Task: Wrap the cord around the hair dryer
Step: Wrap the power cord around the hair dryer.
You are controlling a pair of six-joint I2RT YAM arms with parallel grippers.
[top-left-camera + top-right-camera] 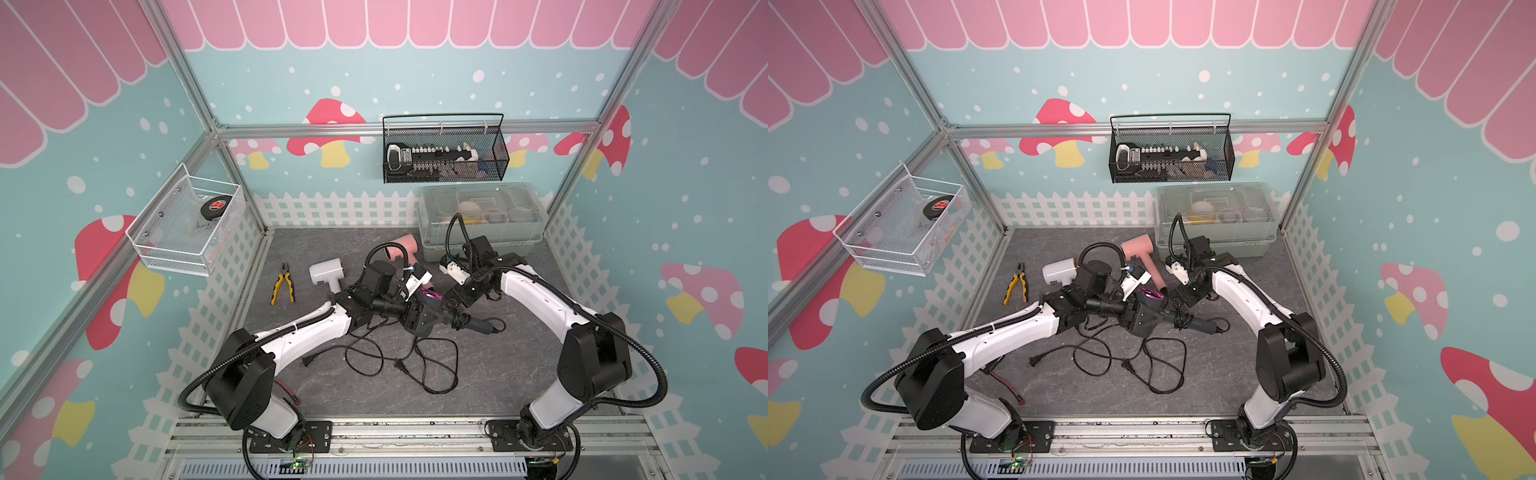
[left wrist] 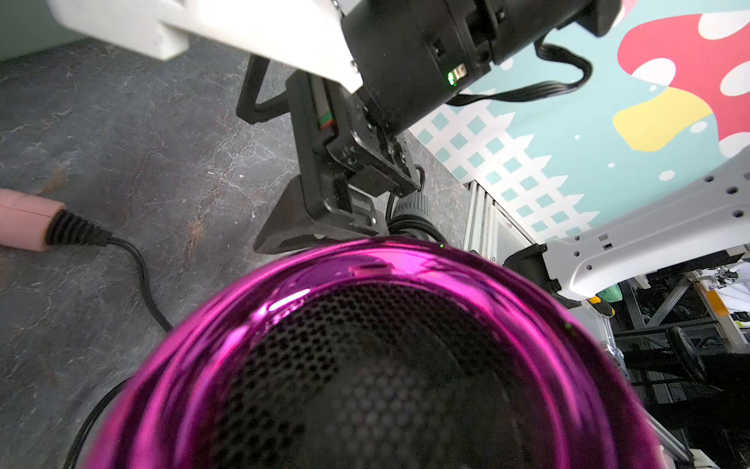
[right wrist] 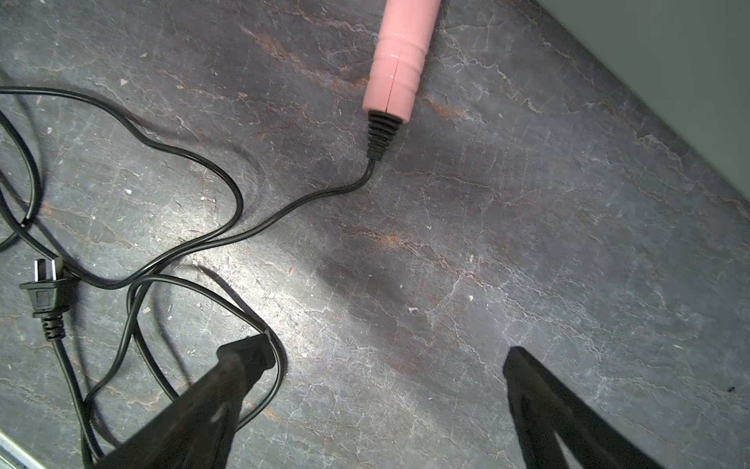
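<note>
At the middle of the table (image 1: 519, 374) the hair dryer (image 1: 432, 296) is grasped by the left gripper (image 1: 419, 318); the right gripper (image 3: 383, 353) is held spread, empty. Many turns of cord (image 1: 457, 320) are seen wound on it; little is judged left to wrap

The left arm (image 1: 299, 332), white-shelled with black joints, climbs from its base on the front rail to a raised black elbow, then runs its forearm low and inward toward the middle. Its wrist lies nearly level, and the left gripper (image 1: 419, 321), a black parallel pair, is closed partway around the body of a black hair dryer with a shiny magenta ring (image 1: 431, 295). The right arm (image 1: 532, 291), built the same, stands up to a high elbow and slopes inward, its wrist bent down. The right gripper (image 3: 385, 365) points at the tabletop just beside the left one, its black fingers (image 3: 227, 390) spread wide apart
</note>
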